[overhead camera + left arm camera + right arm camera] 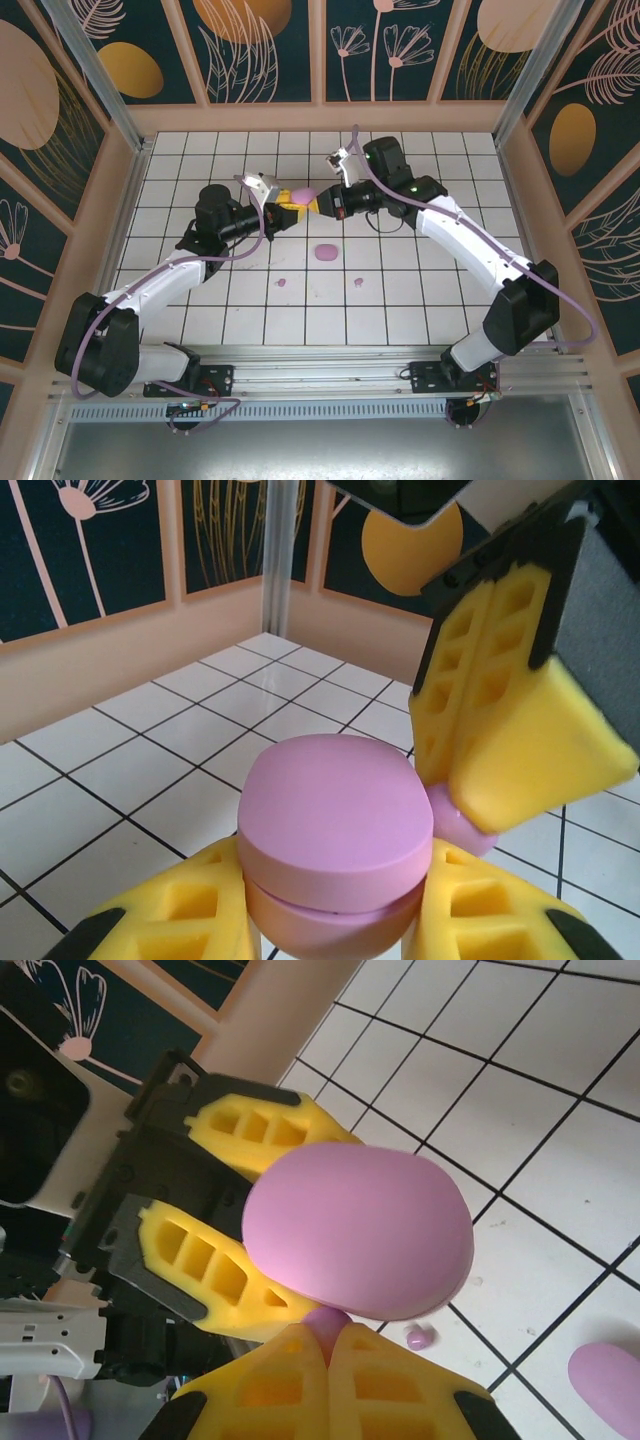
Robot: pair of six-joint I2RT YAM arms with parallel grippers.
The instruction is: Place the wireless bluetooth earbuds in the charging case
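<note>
My left claw (333, 905) clamps the case (335, 825) steady so my right claw (325, 1360), pinching what seems an earbud (325, 1322), can press it in.

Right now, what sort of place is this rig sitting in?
Probably a purpose-built robot test cell, not a home: white tiled tabletop, painted leaf-pattern wall panels boxing it in, and an aluminium rail along the near edge.
</note>
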